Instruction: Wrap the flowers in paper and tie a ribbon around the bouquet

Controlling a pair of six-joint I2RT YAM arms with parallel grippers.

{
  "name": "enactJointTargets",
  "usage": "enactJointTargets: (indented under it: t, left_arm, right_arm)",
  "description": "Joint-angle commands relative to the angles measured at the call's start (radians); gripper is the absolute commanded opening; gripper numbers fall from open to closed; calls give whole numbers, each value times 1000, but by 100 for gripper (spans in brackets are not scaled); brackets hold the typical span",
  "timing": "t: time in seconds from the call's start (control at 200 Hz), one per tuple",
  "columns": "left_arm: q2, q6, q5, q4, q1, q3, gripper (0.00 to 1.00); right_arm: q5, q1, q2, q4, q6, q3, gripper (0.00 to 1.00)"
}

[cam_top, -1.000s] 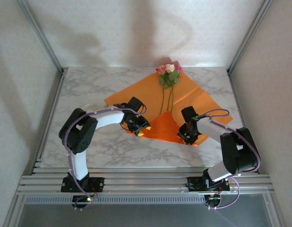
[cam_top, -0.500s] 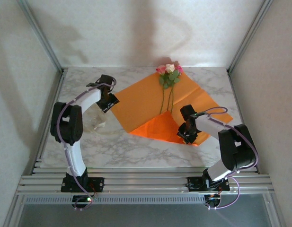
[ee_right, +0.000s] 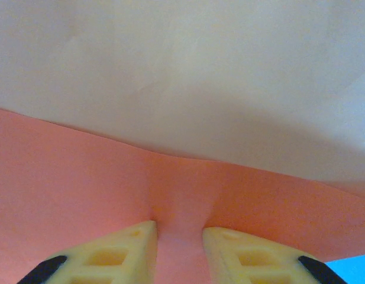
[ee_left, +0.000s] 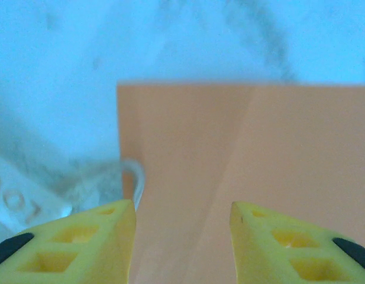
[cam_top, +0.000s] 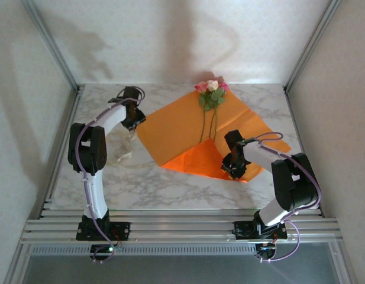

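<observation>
The orange paper [cam_top: 182, 124] lies spread on the marble, its near corner folded up into a brighter flap [cam_top: 203, 160]. The flowers [cam_top: 212, 89], pink and cream roses, lie at the paper's far corner with their stems [cam_top: 204, 127] running toward me. My right gripper [cam_top: 231, 168] is shut on the flap's edge; in the right wrist view a pinch of paper [ee_right: 179, 201] bulges between the fingers of my right gripper [ee_right: 179, 248]. My left gripper [cam_top: 136, 121] hovers open over the paper's left corner [ee_left: 170, 130], and in the left wrist view nothing sits between the fingers of my left gripper [ee_left: 182, 236]. The pale ribbon [cam_top: 120, 148] lies left of the paper, with a loop of the ribbon [ee_left: 136, 177] at the paper's edge.
A translucent printed piece [ee_left: 16, 198] lies beside the ribbon. Metal frame posts [cam_top: 52, 47] and white walls enclose the table on three sides. Bare marble [cam_top: 170, 189] stretches between the paper and the arm bases.
My left arm swung from the paper's near fold out to its far-left corner, and the paper's left side now lies flatter. The right gripper kept its hold in place.
</observation>
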State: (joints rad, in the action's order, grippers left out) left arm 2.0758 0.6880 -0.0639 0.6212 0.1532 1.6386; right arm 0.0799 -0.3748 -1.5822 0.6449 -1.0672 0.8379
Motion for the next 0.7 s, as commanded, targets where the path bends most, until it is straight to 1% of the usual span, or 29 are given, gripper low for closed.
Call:
enactJointTargets:
  t: [0.0,0.035,0.08,0.11,0.245,0.345,0.531,0.696]
  left_arm:
    - [59,-258,43,-43,-24,70,45]
    - [76,-329,34,-56,-28,75,45]
    - [91,-401,-31,-70,-41,79,45]
    - [98,-436,-63,-74,-50,81,44]
    - [92,-579,-137,-85,-94,66,44]
    - [98,-681,-132,-80,-108,62,44]
    - [146,-769,-138,-75,-116,84,45]
    - [177,-752,-145,-65,-116,75,46]
  right_arm:
    - [-77,6,-48,10,18,-11,29]
    - [-77,6,-51,14,22,-7,29]
    - [-77,7,-56,18,27,2,29]
    - [-77,6,-59,20,30,6,29]
    - [-80,7,-77,35,39,34,29]
    - [-83,6,-82,44,42,47,30]
    - [-83,7,-90,53,52,47,30]
    - [-86,6,-95,59,52,55,30]
